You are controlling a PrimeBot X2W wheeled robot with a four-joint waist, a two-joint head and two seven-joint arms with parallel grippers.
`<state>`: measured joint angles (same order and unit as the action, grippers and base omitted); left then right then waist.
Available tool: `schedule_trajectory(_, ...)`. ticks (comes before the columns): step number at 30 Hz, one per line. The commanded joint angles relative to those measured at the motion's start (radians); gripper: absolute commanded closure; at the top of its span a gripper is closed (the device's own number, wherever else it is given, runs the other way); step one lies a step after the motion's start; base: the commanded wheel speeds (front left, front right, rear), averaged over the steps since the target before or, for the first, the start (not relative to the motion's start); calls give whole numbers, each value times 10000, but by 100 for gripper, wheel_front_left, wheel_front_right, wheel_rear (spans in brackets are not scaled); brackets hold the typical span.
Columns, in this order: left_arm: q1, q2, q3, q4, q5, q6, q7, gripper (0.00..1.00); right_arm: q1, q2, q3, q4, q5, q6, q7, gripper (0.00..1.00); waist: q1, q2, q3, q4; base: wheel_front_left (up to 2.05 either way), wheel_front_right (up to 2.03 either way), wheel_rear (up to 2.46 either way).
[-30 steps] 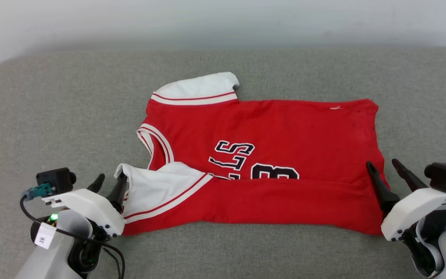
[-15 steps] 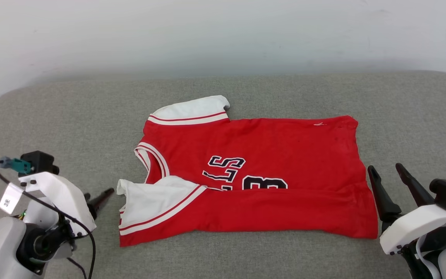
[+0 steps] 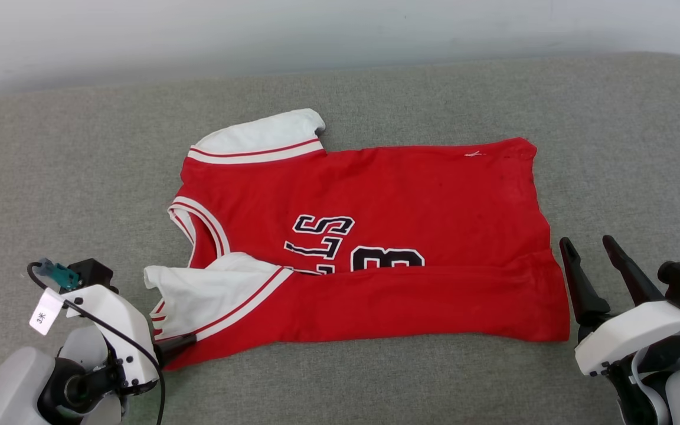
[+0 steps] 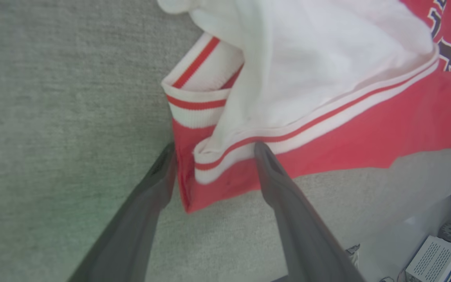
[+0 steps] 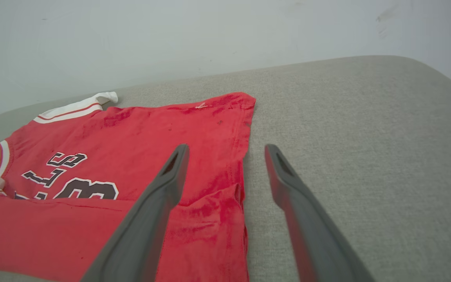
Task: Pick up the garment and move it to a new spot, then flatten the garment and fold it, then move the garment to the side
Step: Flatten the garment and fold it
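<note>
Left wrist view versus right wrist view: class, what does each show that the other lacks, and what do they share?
Left wrist, not right: the left pincer, open around a corner of the shirt, and a white box. Right wrist, not left: the right pincer, open by the hem, and the wall. Both: the red shirt, its black lettering, the grey cushion.

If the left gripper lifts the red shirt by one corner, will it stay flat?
Probably floppy: the garment lies folded over itself with soft creases. Likely light, as the thin cloth hugs the grey cushion. Lifted at one corner by the left gripper, the fold would probably fall open.
</note>
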<state>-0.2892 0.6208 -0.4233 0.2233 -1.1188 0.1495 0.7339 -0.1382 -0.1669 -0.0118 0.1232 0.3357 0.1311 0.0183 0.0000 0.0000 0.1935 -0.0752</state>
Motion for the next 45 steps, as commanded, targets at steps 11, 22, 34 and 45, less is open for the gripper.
schedule_trajectory(11,-236,-924,-368,1075,-74,-703,-399,100,-89,-354,-475,34,657,-8,1084,0,0,0,193,106,0,0,0)
schedule_trajectory(22,-542,-357,-300,-1175,1070,-461,-1479,100,-447,-1109,-118,33,1140,-8,6704,0,0,0,326,655,0,0,0)
schedule_trajectory(34,-478,-404,-314,-1706,1200,-293,-1670,100,-1019,-912,1009,1733,1712,0,7610,100,0,0,733,860,0,0,0)
schedule_trajectory(45,-67,-335,-208,-1827,1414,-433,-2375,100,-1350,-1524,1019,864,2020,-6,7056,100,0,0,-42,802,0,0,0)
